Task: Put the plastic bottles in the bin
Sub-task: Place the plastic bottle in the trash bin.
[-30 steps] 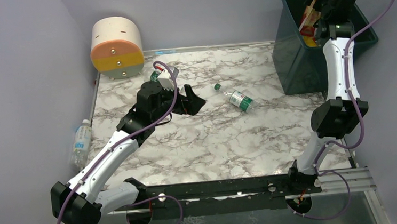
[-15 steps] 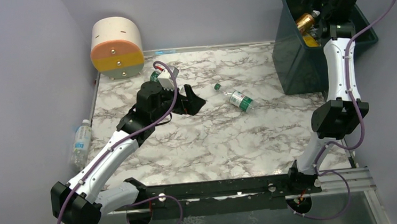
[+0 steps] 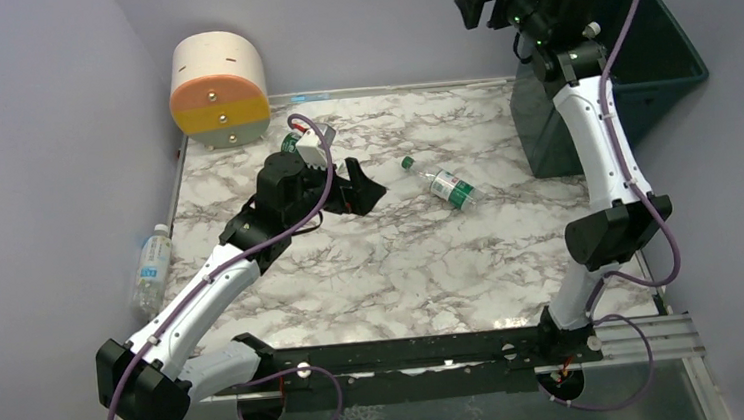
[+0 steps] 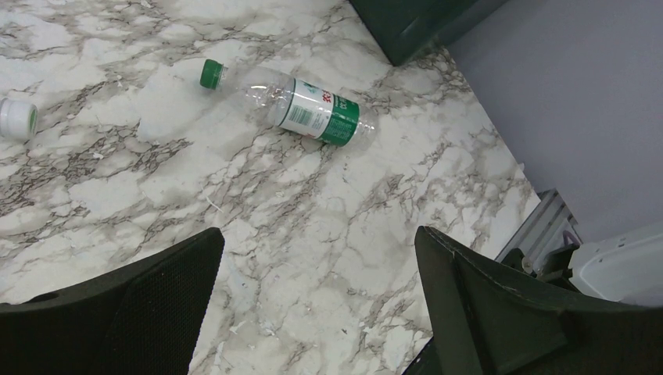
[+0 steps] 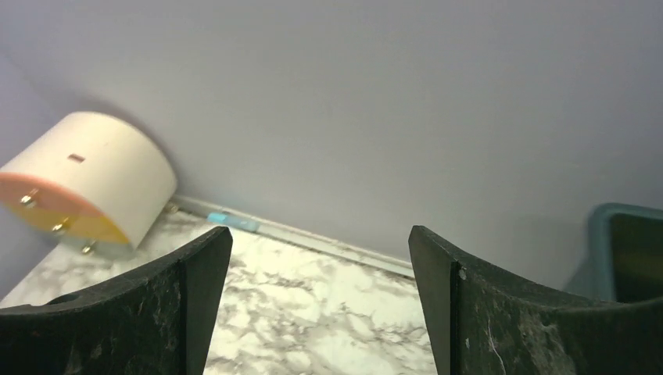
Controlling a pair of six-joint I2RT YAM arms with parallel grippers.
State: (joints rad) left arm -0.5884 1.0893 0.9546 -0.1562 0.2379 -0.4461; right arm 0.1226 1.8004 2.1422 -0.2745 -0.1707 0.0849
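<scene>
A clear plastic bottle [image 3: 452, 189] with a green label and green cap lies on its side mid-table; the left wrist view shows this bottle [image 4: 313, 113] ahead of the fingers. My left gripper [image 3: 361, 186] hovers low to its left, open and empty [image 4: 319, 234]. A second bottle [image 3: 152, 267] lies beyond the table's left edge, and a third bottle [image 3: 291, 141] is partly hidden behind the left wrist. The dark teal bin [image 3: 672, 56] stands at the back right. My right gripper [image 3: 488, 0] is raised high, left of the bin, open and empty [image 5: 319, 233].
The round-topped cream, orange and yellow drawer cabinet stands in the back left corner, and this cabinet [image 5: 86, 187] also shows in the right wrist view. Grey walls close in the back and both sides. A small white cap [image 4: 16, 117] sits at the left edge of the left wrist view.
The right gripper opened over the bin and its bottle dropped in. The right arm then swung left, away from the bin. The left arm has not moved.
</scene>
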